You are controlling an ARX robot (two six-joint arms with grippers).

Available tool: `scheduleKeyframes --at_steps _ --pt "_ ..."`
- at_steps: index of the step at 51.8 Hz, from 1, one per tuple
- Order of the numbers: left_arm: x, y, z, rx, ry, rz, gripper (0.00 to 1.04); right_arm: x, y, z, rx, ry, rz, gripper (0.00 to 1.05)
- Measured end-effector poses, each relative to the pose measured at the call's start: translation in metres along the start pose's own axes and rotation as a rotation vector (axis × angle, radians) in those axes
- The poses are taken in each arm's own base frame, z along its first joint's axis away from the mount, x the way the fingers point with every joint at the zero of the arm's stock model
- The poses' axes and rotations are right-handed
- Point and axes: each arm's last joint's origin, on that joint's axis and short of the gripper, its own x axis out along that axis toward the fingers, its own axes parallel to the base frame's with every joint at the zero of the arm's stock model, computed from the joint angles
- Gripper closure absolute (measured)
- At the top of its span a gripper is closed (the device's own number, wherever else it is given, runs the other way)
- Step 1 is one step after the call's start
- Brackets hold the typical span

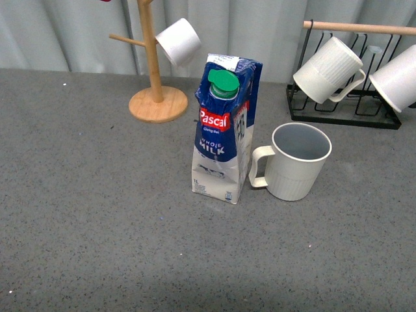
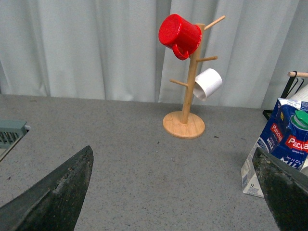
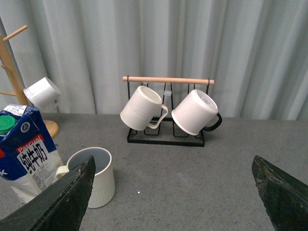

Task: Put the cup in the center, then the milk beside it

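Milk point(image 1: 224, 133) stands upright near the middle of the dark speckled tabletop point(image 1: 91, 221), green cap on top, and the cup point(image 1: 296, 160) sits just beside it at three o'clock, mouth up, its loop handle pointing back toward the carton. Whether handle and carton touch, I cannot tell. Neither arm shows in the front view. Left gripper point(image 2: 173, 192) hangs empty above the table, fingers spread wide, with the carton at the far edge of its wrist view. Right gripper point(image 3: 173, 192) is spread wide too, holding nothing, the smooth cup ahead of it. Up at eleven o'clock from the carton, the wooden mug tree point(image 1: 155, 71) carries a small white cup point(image 1: 178, 40) and, seen from the left wrist, a red mug point(image 2: 179, 34). At one o'clock the wire rack point(image 1: 344, 107) holds two hanging mugs. By my read, both placements look done, cup and carton paired near the center. Next move, I judge, calls only for keeping both claws clear of the pair.
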Motion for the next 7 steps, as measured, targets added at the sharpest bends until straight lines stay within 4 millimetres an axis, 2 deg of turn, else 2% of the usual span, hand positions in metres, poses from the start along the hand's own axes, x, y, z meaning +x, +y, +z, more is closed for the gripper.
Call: scheduleKeyframes --at_steps 7 --pt "0.0 0.0 0.0 0.0 0.0 0.0 0.07 0.0 0.0 0.0 0.0 0.0 0.0 0.09"
